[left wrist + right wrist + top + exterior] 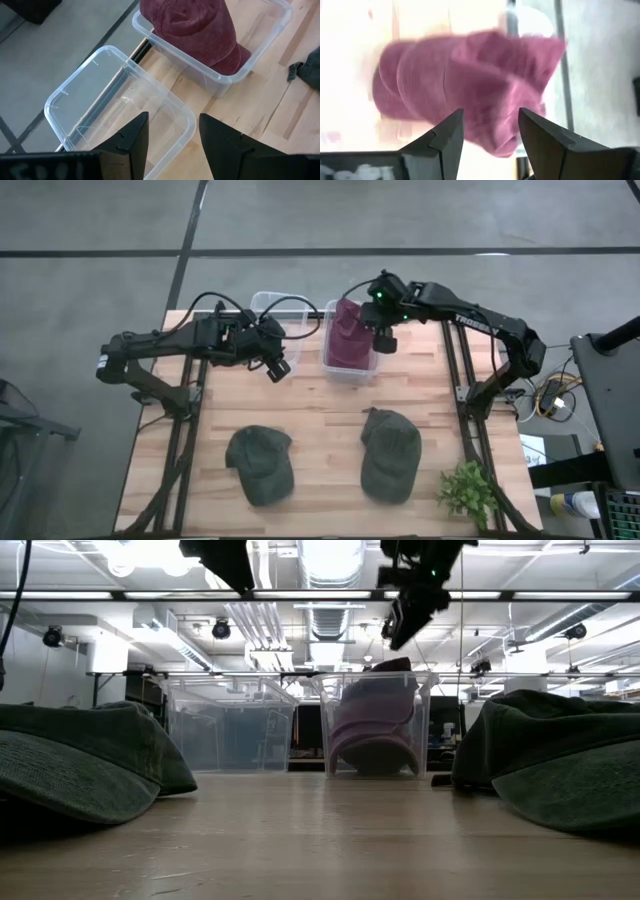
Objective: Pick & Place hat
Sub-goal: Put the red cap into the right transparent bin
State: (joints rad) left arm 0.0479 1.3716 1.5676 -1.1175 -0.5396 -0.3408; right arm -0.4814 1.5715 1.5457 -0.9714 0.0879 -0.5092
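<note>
The left claw (276, 367) hangs over the table (320, 405) just beside the empty bin (262, 304), on its near side. Its two fingers (129, 142) stand apart with nothing between them, and the left wrist view looks past them into that bare bin (120, 107).

The empty bin sits at the far edge of the table, left of centre. Just right of it, side by side and perhaps touching, is the second bin (350, 370), also at the far edge. The red hat (348, 338) lies inside this second bin, filling most of it; in the low view it humps up to about the bin's rim (375, 725).

The right claw (384, 338) hovers above the right side of the second bin, over the red hat. Its fingers (445, 137) are spread and hold nothing. The right wrist view is washed out, so whether the tips touch the cloth is hard to say; the low view shows the claw (395, 638) well above the bin.

Near the front edge lie two green hats on the bare wood. The left green hat (260, 463) is left of centre, and the right green hat (388, 455) is right of centre, well apart from it. A small plant (468, 492) stands at the front right corner.
</note>
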